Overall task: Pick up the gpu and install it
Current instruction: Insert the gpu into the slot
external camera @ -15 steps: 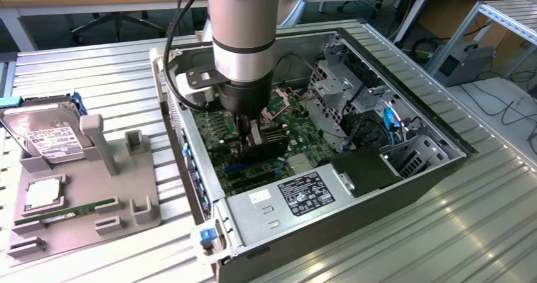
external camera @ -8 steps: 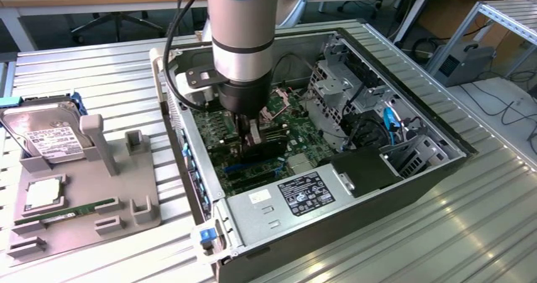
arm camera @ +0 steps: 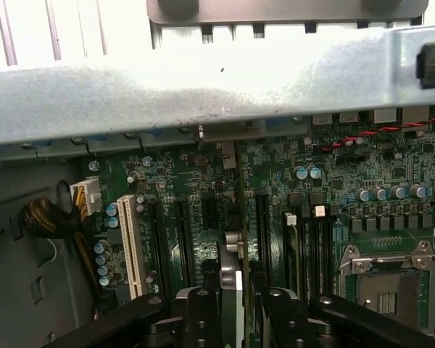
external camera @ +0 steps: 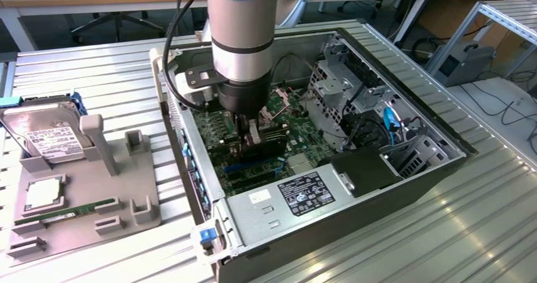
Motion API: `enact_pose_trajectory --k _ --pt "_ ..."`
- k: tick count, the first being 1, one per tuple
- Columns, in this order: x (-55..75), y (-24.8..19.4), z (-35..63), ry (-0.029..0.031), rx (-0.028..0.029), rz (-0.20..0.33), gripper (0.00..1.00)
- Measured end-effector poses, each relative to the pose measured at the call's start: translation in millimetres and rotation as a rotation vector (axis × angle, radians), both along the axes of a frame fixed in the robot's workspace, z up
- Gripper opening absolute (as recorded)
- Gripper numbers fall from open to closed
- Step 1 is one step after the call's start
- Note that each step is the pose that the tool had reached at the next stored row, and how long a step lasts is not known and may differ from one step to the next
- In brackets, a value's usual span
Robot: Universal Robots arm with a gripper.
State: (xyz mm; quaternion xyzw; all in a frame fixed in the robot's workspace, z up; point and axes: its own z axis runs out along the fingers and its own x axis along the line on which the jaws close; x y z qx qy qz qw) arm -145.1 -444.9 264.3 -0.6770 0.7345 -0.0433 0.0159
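Observation:
The open computer case lies on its side on the metal table. My gripper reaches down into it over the green motherboard. It is shut on the gpu, a thin dark card held upright on edge just above the board's slots. In the wrist view the gpu shows edge-on between the two black fingers, lined up lengthwise with the dark expansion slots. Whether its lower edge touches a slot is hidden.
A grey holder at the exterior view's left carries a hard drive, a processor and a green memory stick. Inside the case are the power supply, the drive cage, cables, a white slot and the processor socket.

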Motion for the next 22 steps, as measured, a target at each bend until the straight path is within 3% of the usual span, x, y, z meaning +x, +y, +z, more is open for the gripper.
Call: enact_pose_trajectory --k 4,13,22 --pt "0.0 0.0 0.0 -0.0001 0.0043 0.0 0.27" --pt "0.0 0.0 0.9 -0.0001 0.0077 -0.003 0.27" --pt "0.0 -0.1 0.8 0.0 0.0082 -0.01 0.27"
